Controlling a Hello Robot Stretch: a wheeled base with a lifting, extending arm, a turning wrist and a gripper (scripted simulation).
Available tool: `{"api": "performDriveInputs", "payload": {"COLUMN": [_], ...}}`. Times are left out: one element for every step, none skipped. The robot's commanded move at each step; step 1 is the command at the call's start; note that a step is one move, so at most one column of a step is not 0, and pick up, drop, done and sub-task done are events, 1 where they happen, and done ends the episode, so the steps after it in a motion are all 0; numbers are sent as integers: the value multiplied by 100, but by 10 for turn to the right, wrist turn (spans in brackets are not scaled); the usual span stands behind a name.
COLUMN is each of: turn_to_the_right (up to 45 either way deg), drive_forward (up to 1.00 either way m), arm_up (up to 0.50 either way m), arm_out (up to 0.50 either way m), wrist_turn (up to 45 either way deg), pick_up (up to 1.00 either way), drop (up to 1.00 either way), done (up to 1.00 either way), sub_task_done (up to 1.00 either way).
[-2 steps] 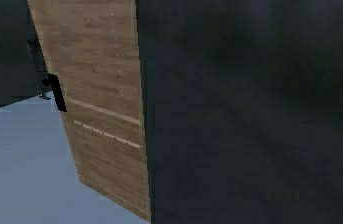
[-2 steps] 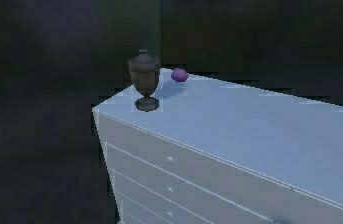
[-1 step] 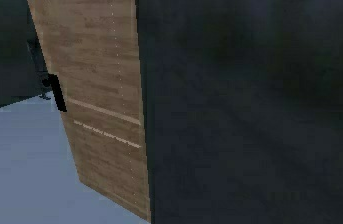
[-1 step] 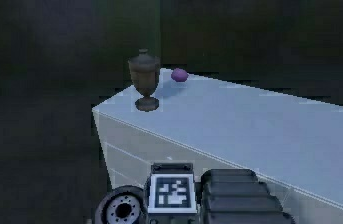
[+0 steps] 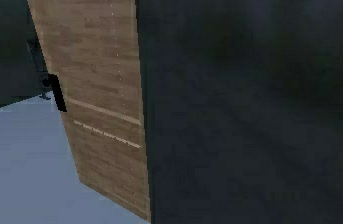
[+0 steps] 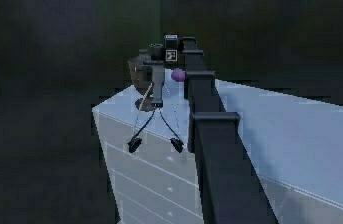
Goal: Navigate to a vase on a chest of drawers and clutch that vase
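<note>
A pale chest of drawers (image 6: 299,130) with faint drawer lines on its front stands in the arm side view. The dark arm (image 6: 214,140) rises over its top. At the arm's far end is my gripper (image 6: 155,145), its dark body above and its two thin fingers (image 6: 135,143) hanging down in front of the chest's near corner. A small purple thing (image 6: 179,75) sits on the chest's top, right beside the arm and the gripper's body. The gripper holds nothing.
In the forward view a tall wooden panel (image 5: 99,90) with a dark handle (image 5: 54,92) on its left edge stands close ahead. A dark wall (image 5: 259,110) lies to its right and pale floor (image 5: 19,160) at the lower left.
</note>
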Motion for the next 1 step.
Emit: {"api": "performDriveInputs", "payload": {"turn_to_the_right": [0], "drive_forward": [0], "arm_up": [0], "arm_out": [0], "wrist_turn": [450], "pick_up": [0], "drop": [0], "done": [0], "sub_task_done": [0]}}
